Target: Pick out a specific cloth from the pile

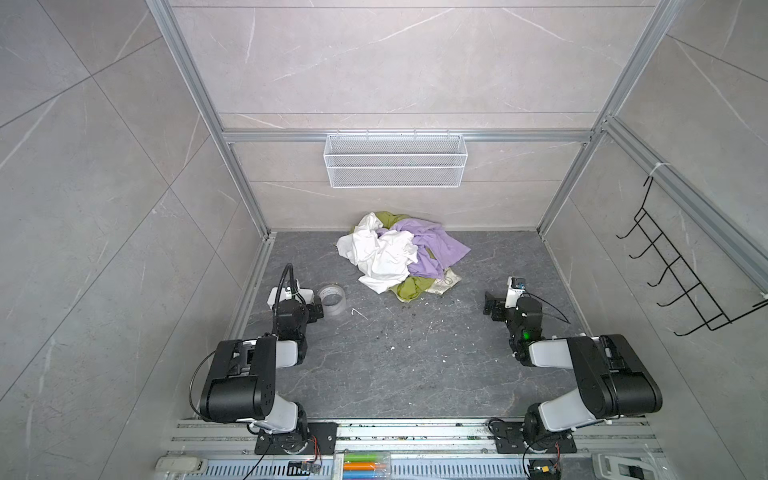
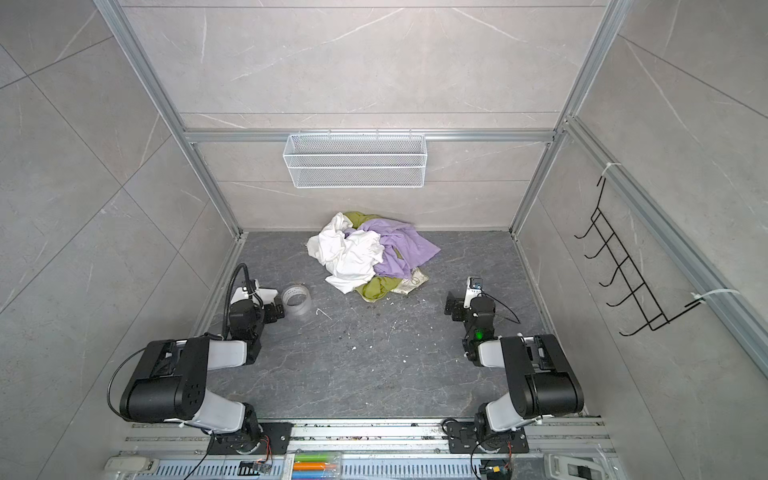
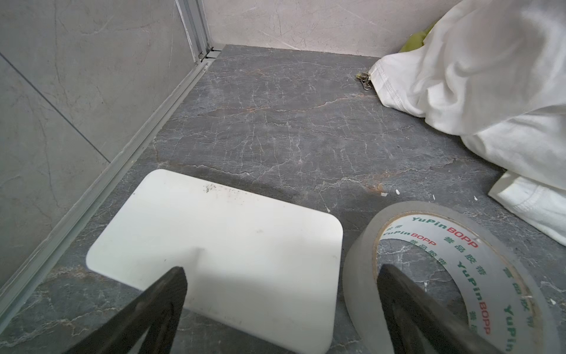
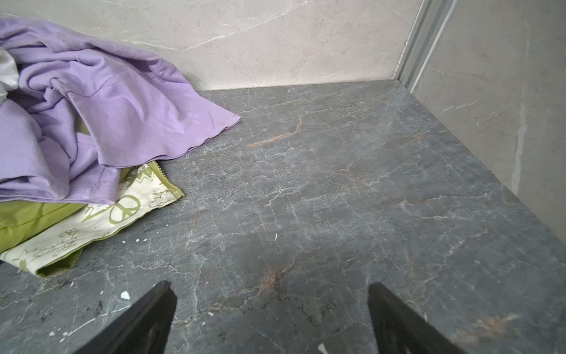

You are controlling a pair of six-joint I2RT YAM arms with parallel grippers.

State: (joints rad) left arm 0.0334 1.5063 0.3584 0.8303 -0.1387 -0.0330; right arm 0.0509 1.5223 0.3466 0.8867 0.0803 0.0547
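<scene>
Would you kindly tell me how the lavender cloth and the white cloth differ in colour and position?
Colour: the lavender cloth is light purple, the white cloth plain white. Place: in both top views the lavender cloth lies to the right, the white cloth to the left. Overlap: the lavender cloth covers part of a printed piece; the white cloth does not reach it. Both are crumpled and untouched.

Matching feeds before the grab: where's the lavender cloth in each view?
Top view: lavender cloth, right of the white cloth.
Top view: same place.
Left wrist: not in it.
Right wrist: cloth draped over the printed piece.
Shared landmark, bar left wrist: printed piece under its near edge.
</scene>
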